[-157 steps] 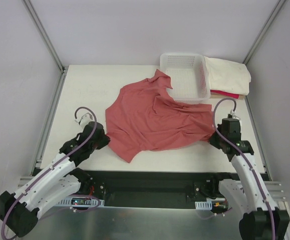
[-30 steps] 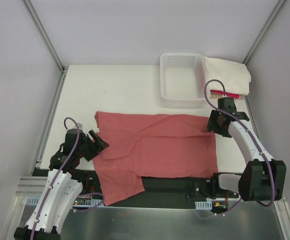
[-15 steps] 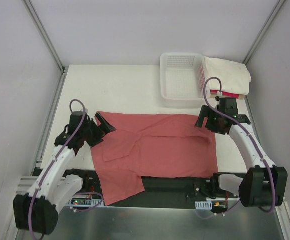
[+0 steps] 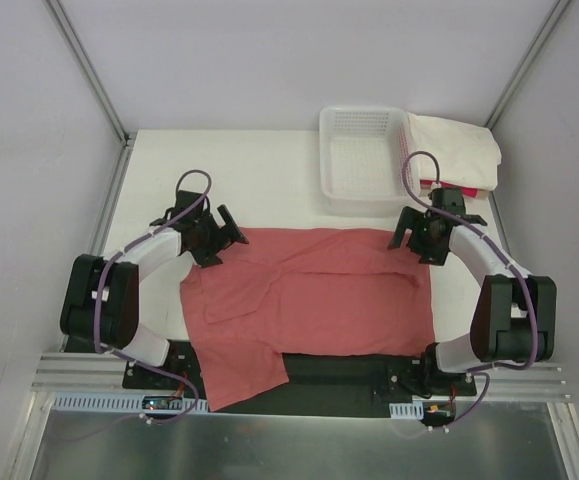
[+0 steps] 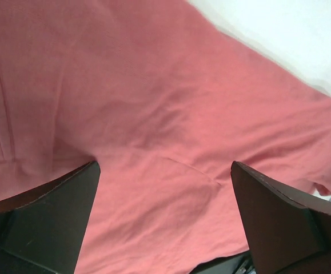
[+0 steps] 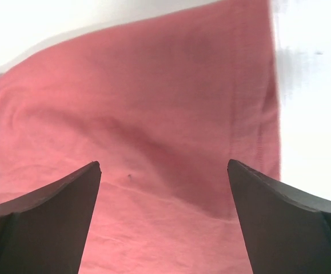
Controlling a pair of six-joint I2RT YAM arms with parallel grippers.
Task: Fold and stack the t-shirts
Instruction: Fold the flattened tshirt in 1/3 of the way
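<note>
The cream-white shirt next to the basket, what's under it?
A strip of bright pink-red cloth peeks out below the cream-white shirt; the rest is covered, so its shape is hidden.

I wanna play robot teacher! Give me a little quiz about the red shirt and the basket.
1. True or false: the left gripper is shut on the salmon-red t-shirt.
2. What lies just right of the white lattice basket? A) a folded cream-white t-shirt B) a blue towel C) a cup
3. What colour is the cloth peeking out from under the cream-white t-shirt?
Key: 1 false, its jaws stand open. 2 A. 3 bright pink-red.
</note>
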